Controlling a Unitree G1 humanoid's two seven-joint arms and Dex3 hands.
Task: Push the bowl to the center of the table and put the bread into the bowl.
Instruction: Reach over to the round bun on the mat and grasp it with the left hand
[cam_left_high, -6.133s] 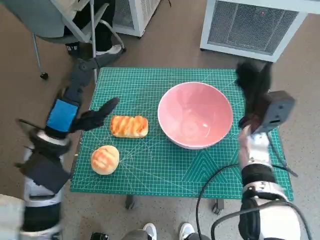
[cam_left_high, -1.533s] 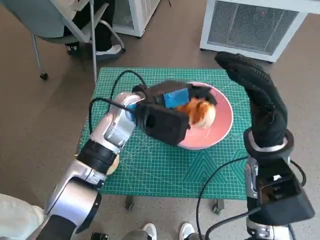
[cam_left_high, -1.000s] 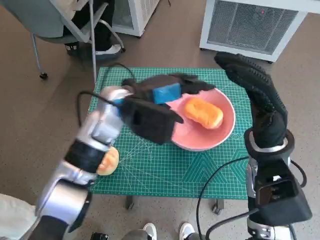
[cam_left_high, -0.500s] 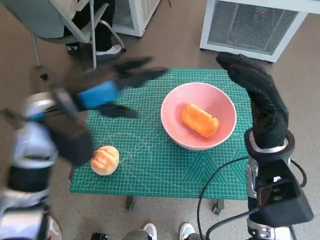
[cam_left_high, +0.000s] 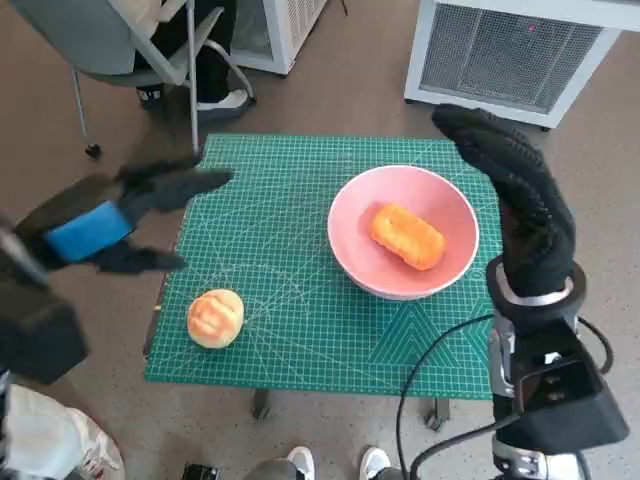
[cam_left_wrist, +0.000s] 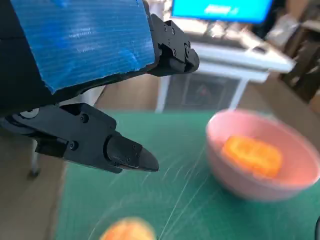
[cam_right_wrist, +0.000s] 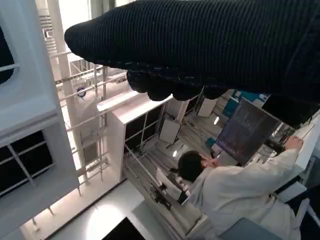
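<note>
Over at the left edge of the table, the left hand has swung well clear of the bowl and now hangs past the mat's corner, blurred by its own motion, its fingers spread apart with nothing between them; the left wrist view confirms those black fingers are parted and bare. A moment ago that hand was over the bowl with the long loaf in its hold, so the release has plainly happened. Below it, near the front left of the green cutting mat, the round bun sits where it has sat all along, untouched. Moving across, the pink bowl rests right of the mat's middle, and the long bread lies inside it, angled across the bottom and no longer held. Further right, the right hand in its knitted glove stands raised beside the bowl's far rim, apart from it, holding nothing; whether its fingers are straight or curled I cannot tell. By my reckoning one loaf is delivered, and if the bun counts as bread too, it is still to be fetched.
</note>
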